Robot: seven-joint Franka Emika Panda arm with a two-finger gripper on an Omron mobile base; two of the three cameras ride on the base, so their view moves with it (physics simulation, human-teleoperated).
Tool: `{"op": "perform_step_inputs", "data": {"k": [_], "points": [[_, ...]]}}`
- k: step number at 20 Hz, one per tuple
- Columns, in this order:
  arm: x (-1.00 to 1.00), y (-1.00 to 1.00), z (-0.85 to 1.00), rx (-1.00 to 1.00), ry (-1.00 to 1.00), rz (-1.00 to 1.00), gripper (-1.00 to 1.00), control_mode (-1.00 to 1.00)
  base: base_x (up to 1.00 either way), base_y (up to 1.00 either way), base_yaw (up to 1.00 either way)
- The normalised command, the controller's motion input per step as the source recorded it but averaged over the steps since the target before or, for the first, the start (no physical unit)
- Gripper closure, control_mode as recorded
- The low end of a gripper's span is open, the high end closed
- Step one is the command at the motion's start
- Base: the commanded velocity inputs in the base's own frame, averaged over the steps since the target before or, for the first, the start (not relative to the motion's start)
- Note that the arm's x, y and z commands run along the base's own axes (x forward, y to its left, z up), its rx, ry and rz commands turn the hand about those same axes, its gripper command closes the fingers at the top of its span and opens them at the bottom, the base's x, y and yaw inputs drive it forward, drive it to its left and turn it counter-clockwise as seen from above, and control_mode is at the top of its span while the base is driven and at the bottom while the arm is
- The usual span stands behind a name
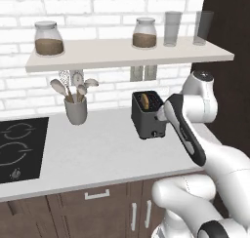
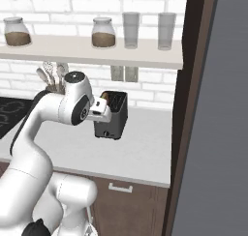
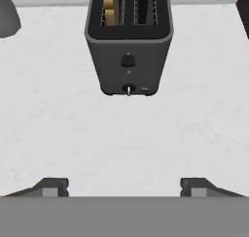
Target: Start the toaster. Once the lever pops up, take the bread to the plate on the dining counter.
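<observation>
The toaster (image 3: 128, 42) stands on the light worktop (image 1: 97, 154) below the shelf (image 1: 122, 56), far from the counter's near edge and right of the grey utensil cup (image 1: 76, 110), with the bread (image 3: 110, 7) upright in its left slot. The gripper (image 3: 124, 186) hangs near the toaster's front face, apart from it, jaws spread wide and holding nothing. No brand, label or writing can be read on the toaster, the jars (image 1: 49, 38) or the glasses (image 1: 172, 28).
</observation>
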Motion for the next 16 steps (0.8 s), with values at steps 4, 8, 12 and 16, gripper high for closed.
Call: {"op": "perform_step_inputs", "data": {"k": [4, 8, 12, 16], "points": [[0.53, -0.04, -0.09, 0.06, 0.00, -0.02, 1.00, -1.00, 0.00, 0.00, 0.00], [0.53, 0.00, -0.11, 0.01, 0.00, -0.01, 1.00, -1.00, 0.00, 0.00, 0.00], [0.53, 0.00, -0.19, 0.01, 0.01, -0.01, 1.00, -1.00, 0.00, 0.00, 0.00], [0.43, 0.01, -0.25, 0.00, 0.03, -0.01, 1.00, -1.00, 0.00, 0.00, 0.00]]}}
